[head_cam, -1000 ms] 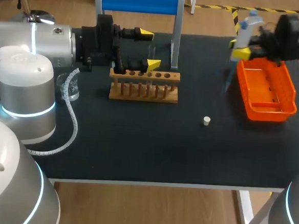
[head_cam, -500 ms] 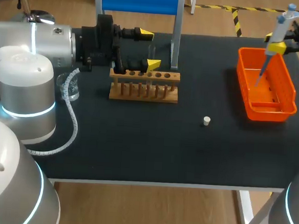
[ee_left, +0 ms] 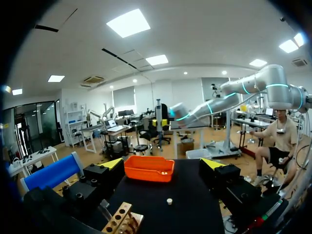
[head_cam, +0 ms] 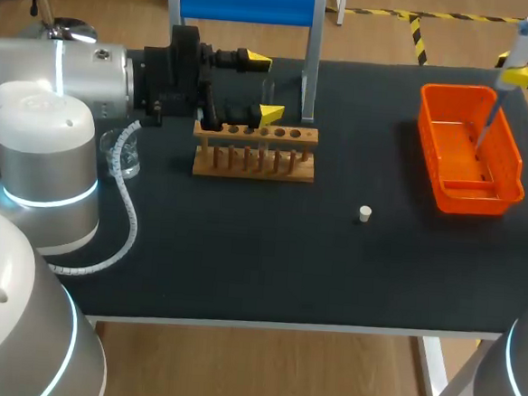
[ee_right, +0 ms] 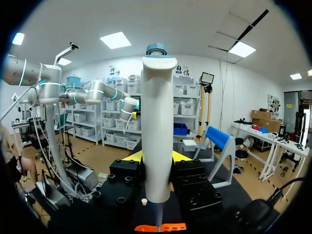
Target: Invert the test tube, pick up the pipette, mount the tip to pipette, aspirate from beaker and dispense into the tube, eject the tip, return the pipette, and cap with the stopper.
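My right gripper (head_cam: 526,76) is at the table's far right edge, shut on the white pipette (head_cam: 519,48) with a blue top. The pipette hangs tilted, and its thin lower end (head_cam: 484,132) points down over the orange tray (head_cam: 446,188). In the right wrist view the pipette (ee_right: 157,131) stands upright in my right gripper (ee_right: 156,157). My left gripper (head_cam: 262,89) is open above the wooden tube rack (head_cam: 254,152), where a faint clear tube (head_cam: 269,99) rises. The small white stopper (head_cam: 364,213) lies on the black table.
A glass beaker (head_cam: 124,152) stands at the left, partly hidden behind my left arm. A stand with a blue bar (head_cam: 246,2) rises behind the rack. In the left wrist view the orange tray (ee_left: 148,168) and stopper (ee_left: 169,200) lie ahead of the open left gripper (ee_left: 162,165).
My right arm has carried the pipette to the right and farther back, from the tray's left side to above its far right side. The left arm has not moved.
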`<state>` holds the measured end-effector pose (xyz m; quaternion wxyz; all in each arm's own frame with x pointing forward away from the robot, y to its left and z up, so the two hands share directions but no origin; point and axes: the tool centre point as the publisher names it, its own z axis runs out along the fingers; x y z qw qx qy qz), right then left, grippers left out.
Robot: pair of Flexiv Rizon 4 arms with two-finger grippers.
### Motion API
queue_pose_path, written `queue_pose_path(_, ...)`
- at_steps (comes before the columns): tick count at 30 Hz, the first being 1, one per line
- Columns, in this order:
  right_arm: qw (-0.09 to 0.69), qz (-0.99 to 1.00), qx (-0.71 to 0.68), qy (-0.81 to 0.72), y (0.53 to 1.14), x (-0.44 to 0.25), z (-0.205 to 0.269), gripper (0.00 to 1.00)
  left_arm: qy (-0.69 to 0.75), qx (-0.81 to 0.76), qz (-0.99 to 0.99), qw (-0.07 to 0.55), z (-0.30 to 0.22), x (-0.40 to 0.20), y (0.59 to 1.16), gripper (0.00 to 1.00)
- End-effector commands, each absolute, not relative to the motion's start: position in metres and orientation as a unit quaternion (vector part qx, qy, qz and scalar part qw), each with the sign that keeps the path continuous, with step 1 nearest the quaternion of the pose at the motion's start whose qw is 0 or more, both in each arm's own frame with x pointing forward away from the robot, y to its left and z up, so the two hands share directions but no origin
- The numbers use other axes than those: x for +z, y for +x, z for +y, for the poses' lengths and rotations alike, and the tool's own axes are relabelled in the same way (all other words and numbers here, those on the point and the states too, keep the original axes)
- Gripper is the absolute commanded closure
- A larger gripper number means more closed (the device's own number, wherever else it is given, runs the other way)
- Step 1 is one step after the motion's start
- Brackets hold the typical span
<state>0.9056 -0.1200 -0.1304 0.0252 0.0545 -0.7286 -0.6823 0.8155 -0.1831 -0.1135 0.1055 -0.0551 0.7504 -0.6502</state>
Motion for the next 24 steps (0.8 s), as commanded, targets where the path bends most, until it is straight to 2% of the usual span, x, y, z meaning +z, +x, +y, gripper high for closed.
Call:
queue_pose_path(1,0.049,-0.722,-0.686,0.076,0.918,-0.139,-0.135,1.00,-0.055,-0.650,0.750,0.106,-0.183,-0.114,0.815,0.00)
queue_pose_path(24,0.053,-0.708,-0.702,0.063,0.936,-0.166,-0.160,1.00,-0.055,-0.650,0.750,0.106,-0.183,-0.114,0.815,0.00)
